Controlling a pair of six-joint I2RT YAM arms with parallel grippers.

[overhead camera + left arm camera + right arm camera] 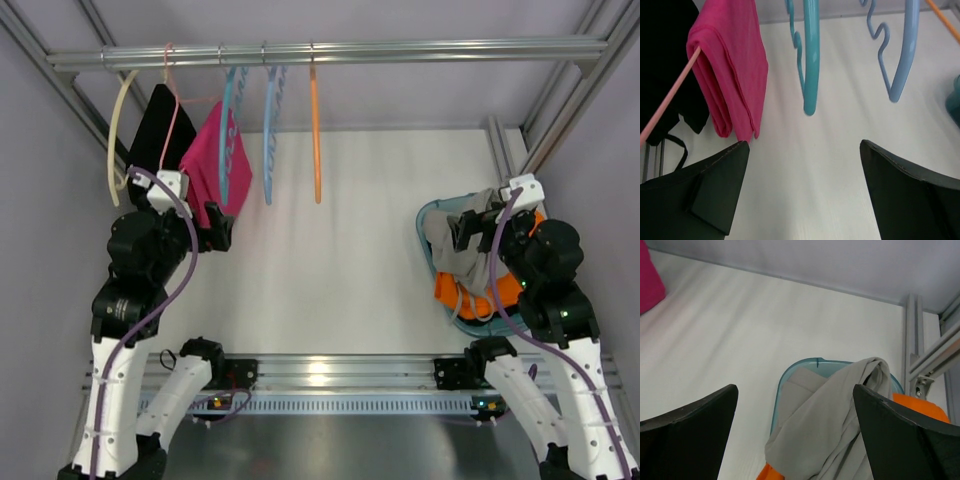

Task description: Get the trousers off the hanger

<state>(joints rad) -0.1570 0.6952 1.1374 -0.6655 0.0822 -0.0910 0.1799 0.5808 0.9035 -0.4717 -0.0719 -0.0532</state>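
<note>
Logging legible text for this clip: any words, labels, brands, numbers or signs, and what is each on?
None can be read. No print, tag or logo shows on the trousers, the teal hanger, the basket, the pink cloth or the rail.

A flat matte white tabletop (330, 250) spreads before me, with pale lilac-grey walls (35, 180) closing it in at 9, 12 and 3 o'clock. A silver aluminium rail (420, 50) crosses overhead at 12. At 6, a slotted aluminium beam (330, 372) catches a bright glare of light.
</note>
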